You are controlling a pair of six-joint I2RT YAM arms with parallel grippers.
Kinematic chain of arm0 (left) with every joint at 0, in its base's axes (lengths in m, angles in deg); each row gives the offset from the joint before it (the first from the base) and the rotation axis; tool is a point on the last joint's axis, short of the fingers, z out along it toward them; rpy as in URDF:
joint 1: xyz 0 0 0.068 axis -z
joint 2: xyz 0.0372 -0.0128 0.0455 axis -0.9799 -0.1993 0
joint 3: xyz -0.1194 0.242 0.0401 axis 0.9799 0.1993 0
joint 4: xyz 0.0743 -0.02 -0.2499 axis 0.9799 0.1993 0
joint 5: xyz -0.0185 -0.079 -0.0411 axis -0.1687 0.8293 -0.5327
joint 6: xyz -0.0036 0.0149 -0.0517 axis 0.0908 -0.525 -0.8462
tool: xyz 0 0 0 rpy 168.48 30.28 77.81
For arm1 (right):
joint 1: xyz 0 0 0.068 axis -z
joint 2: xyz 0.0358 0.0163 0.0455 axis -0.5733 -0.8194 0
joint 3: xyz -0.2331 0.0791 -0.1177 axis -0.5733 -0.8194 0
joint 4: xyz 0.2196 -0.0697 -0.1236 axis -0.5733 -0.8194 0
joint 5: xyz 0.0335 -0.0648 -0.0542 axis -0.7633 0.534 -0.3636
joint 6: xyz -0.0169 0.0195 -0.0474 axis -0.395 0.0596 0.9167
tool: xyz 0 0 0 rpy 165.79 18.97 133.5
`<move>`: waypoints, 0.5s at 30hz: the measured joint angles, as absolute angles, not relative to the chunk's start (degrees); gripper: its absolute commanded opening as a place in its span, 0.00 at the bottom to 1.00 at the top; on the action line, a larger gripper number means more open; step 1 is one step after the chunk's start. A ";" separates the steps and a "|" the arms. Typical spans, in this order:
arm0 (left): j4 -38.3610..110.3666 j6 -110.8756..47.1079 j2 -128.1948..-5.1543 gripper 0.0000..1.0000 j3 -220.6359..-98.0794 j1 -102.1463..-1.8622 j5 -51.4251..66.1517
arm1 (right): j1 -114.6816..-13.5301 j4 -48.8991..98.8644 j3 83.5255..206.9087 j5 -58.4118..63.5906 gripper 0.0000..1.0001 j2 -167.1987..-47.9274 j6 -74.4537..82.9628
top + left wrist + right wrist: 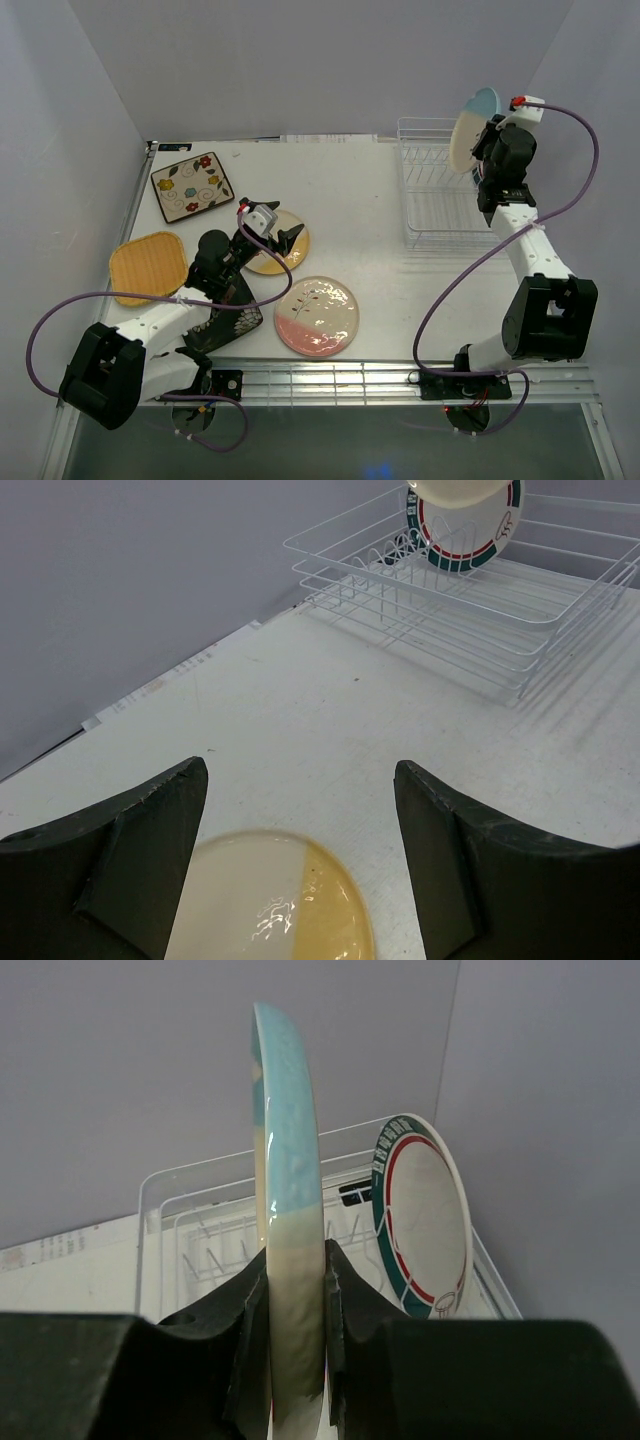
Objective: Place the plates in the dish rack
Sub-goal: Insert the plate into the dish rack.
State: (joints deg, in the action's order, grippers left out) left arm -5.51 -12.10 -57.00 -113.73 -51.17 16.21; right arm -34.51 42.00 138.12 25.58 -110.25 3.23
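The right end effector [295,1265] grips the blue plate [288,1150] upright above the rack [432,212]. The left end effector [298,780] gapes wide over the yellow plate [290,910].

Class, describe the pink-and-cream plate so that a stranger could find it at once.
Start at the white table, near the middle of its front edge. A round plate lies flat there. Unlike the yellow-half plate beside it, its near half is pink.

The left arm [150,330] and right arm [535,265] pair white link shells with boxy black joint housings, and a purple cable [597,150] loops loosely along each. The left gripper [273,220] and right gripper [295,1260] have matte black, wedge-shaped fingers. A small red part [518,101] tips the right wrist's white camera mount [533,108].
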 measured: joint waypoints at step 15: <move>-6.12 -11.99 -57.00 0.86 -112.84 -51.17 17.14 | -27.38 54.44 131.67 17.39 0.08 -115.49 8.15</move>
State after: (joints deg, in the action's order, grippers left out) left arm -6.12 -11.99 -57.00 -112.84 -51.17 17.14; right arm -27.38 54.44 131.67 17.39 -115.49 8.15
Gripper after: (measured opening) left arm 0.854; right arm 0.247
